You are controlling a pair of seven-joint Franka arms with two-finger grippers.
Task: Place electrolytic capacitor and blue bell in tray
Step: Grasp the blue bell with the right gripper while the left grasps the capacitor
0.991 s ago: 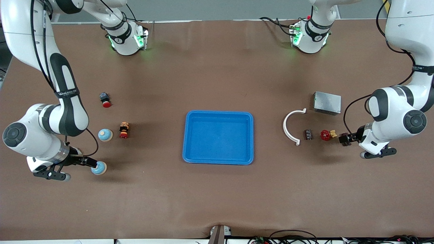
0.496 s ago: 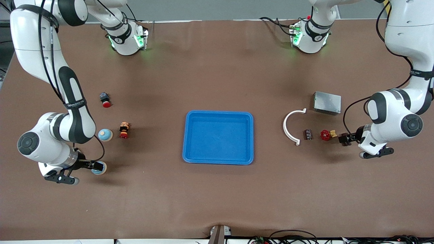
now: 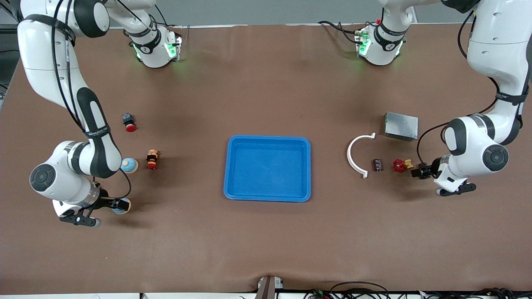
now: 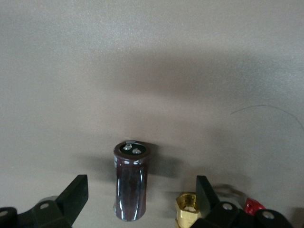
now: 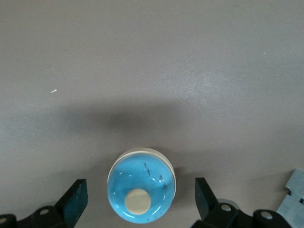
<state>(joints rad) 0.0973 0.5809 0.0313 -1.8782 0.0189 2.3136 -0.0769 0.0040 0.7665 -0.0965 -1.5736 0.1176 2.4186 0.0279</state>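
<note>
While both pairs of my fingers stood wide and empty, my right gripper (image 3: 117,204) hung low over the glossy blue dome-shaped bell with a cream button on top (image 5: 141,191), which sat on the brown bench (image 3: 266,241) toward the right arm's end. My left gripper (image 3: 419,171) hung over the bench toward the left arm's end, lined up on the dark brown cylindrical electrolytic capacitor with two silver terminals (image 4: 130,180). The bright blue shallow plastic tray with a raised rim (image 3: 226,174) lay mid-bench, well apart from both, with nothing in it.

A second pale blue bell (image 3: 129,165) stood near the first, so a drift could have put my right fingers (image 5: 73,199) on the wrong one, and the rounded dome could have squirted out of a pinch. On the left, the small red-handled brass valve (image 3: 400,165) lay between my gripper and the capacitor; my left fingers (image 4: 205,194) could have clipped it or rolled the capacitor, which seemed to lie on its side.

From the front, the right gripper covered much of the bell, and each wrist view cut off the fingers' bases. Whether the capacitor touched the white curved plastic bracket (image 3: 353,154) I could not tell.
</note>
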